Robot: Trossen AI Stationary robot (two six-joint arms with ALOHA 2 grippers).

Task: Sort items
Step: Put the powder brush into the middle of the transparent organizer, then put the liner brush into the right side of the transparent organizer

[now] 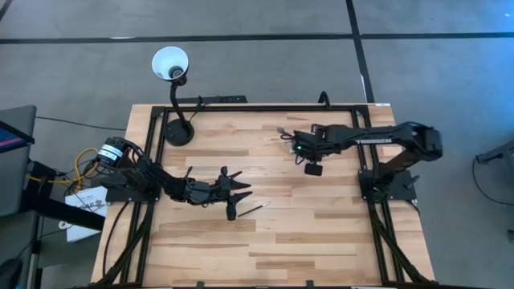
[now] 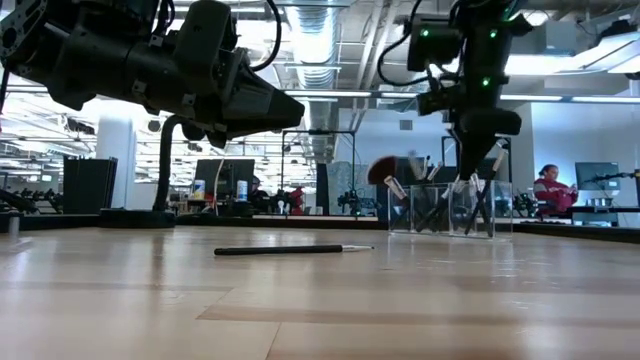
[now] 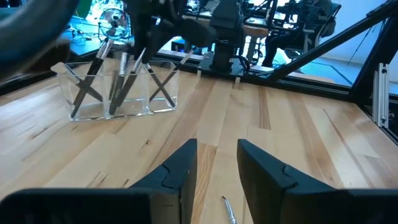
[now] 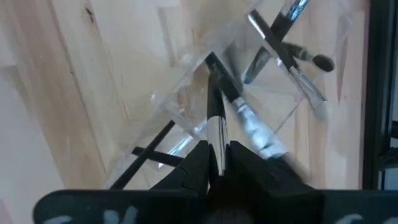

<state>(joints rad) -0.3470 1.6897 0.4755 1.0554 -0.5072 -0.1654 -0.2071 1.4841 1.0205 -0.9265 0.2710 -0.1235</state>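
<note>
Both arms are built from matte black links. The left arm (image 1: 152, 178) is fed by yellow and orange cables at its base. Green lights are shown on the right arm (image 1: 377, 138), with white lettering printed along one link.

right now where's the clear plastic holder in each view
high view: clear plastic holder at the table's far side, under the right end effector.
low view: right of centre, brushes standing in it, right end effector above.
left wrist view: far across the table.
right wrist view: fills the middle, just past the end effector, which pinches a brush handle.
shared landmark: right end effector over the holder.
</note>
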